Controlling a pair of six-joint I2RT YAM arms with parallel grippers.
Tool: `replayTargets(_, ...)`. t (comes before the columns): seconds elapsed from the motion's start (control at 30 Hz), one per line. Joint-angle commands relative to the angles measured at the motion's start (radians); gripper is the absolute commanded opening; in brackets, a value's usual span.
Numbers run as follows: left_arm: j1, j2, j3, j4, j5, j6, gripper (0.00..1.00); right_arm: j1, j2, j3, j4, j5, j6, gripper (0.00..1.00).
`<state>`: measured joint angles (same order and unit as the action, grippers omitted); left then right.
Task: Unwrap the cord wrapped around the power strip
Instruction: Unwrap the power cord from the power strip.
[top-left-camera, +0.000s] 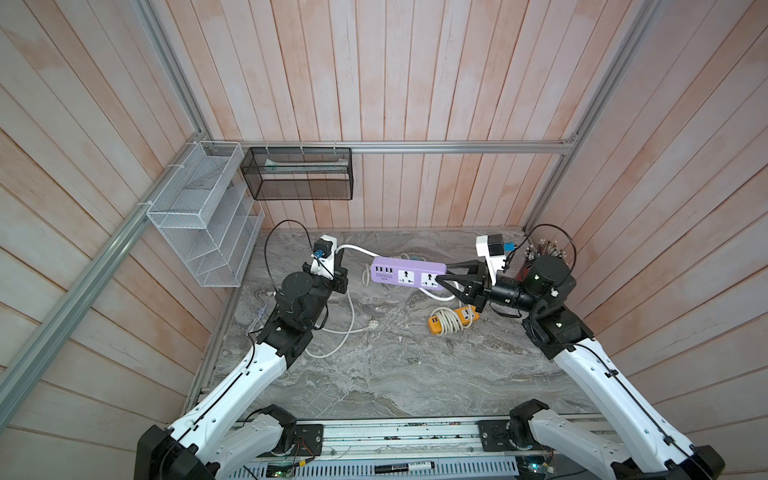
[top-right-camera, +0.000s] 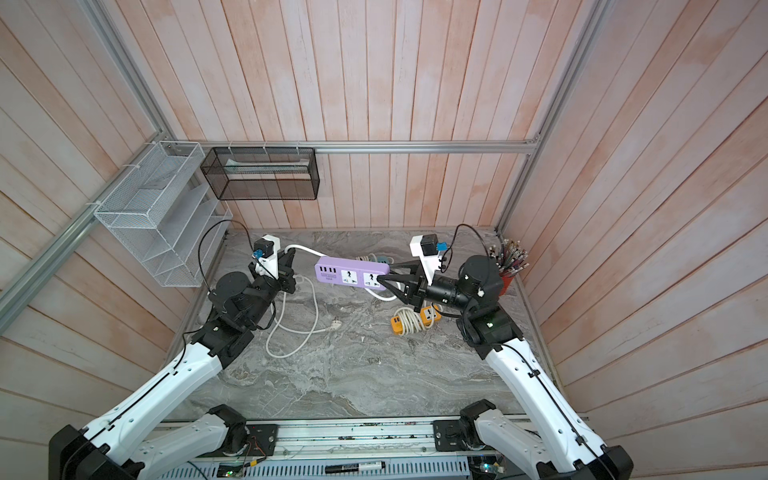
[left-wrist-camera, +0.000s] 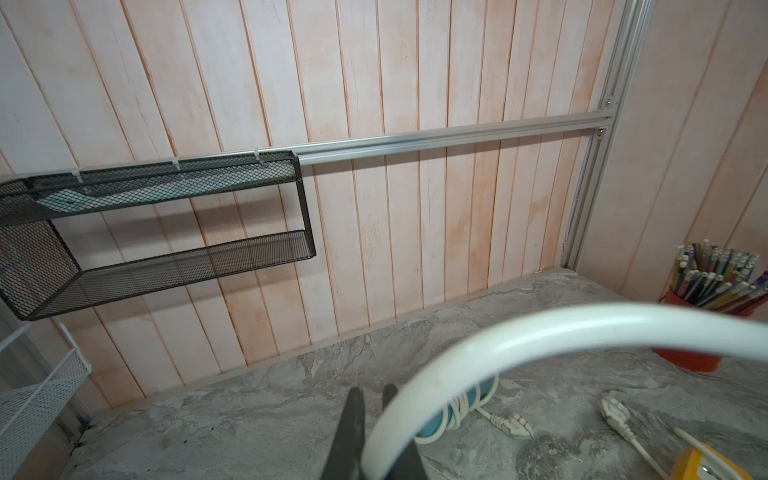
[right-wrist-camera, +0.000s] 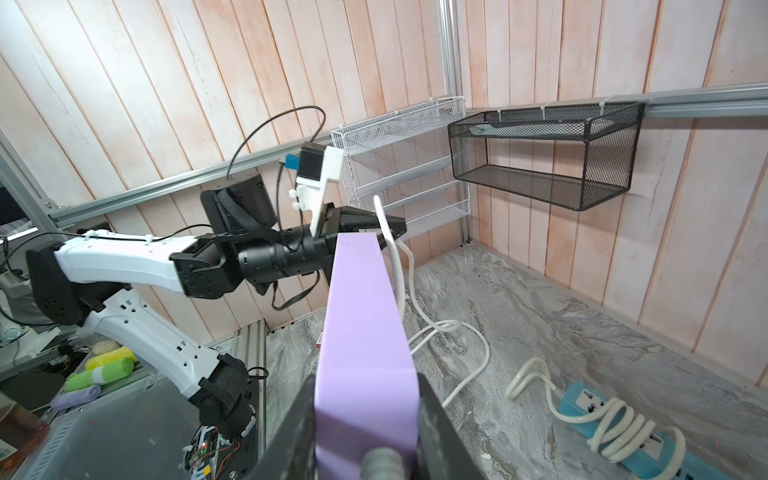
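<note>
Purple power strip (top-left-camera: 405, 276) hangs at far centre, my right gripper (top-left-camera: 444, 275) clamped on its right end, left gripper (top-left-camera: 340, 262) pinched shut on the white cord (top-left-camera: 354, 248); unwinding looks nearly done, so I'd pull left next.

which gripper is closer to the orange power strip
Right. The right gripper, clamped on the purple power strip, hangs just beyond the orange power strip; the left gripper, pinching the white cord, is well off to its left.
</note>
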<state>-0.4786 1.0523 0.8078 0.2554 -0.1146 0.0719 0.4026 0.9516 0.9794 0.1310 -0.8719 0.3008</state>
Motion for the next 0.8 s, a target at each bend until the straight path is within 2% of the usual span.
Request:
replayTargets(0.0, 0.008, 0.033, -0.012, 0.045, 0.054, -0.065, 0.00, -0.040, -0.022, -0.025, 0.181, -0.049, 0.148, 0.00)
replayTargets(0.13, -0.024, 0.021, -0.098, 0.069, 0.077, -0.127, 0.00, -0.054, 0.005, -0.057, 0.377, 0.012, 0.270, 0.00)
replayTargets(0.27, -0.123, -0.059, -0.199, 0.048, 0.004, -0.143, 0.00, -0.054, 0.072, -0.080, 0.519, 0.144, 0.331, 0.00)
replayTargets(0.3, -0.143, -0.086, -0.220, 0.026, -0.008, -0.184, 0.00, -0.053, 0.092, -0.083, 0.542, 0.181, 0.335, 0.00)
replayTargets(0.47, -0.235, -0.245, -0.323, -0.113, -0.092, -0.263, 0.00, -0.050, 0.224, -0.059, 0.550, 0.290, 0.339, 0.00)
replayTargets(0.6, -0.269, -0.342, -0.380, -0.214, -0.117, -0.330, 0.00, -0.032, 0.333, -0.056, 0.532, 0.291, 0.327, 0.00)
replayTargets(0.7, -0.298, -0.362, -0.399, -0.280, -0.130, -0.394, 0.00, 0.002, 0.394, -0.078, 0.526, 0.297, 0.321, 0.00)
replayTargets(0.73, -0.311, -0.363, -0.401, -0.298, -0.147, -0.409, 0.04, 0.013, 0.407, -0.082, 0.515, 0.301, 0.315, 0.00)
replayTargets(0.77, -0.327, -0.369, -0.402, -0.318, -0.172, -0.421, 0.16, 0.024, 0.419, -0.092, 0.507, 0.304, 0.308, 0.00)
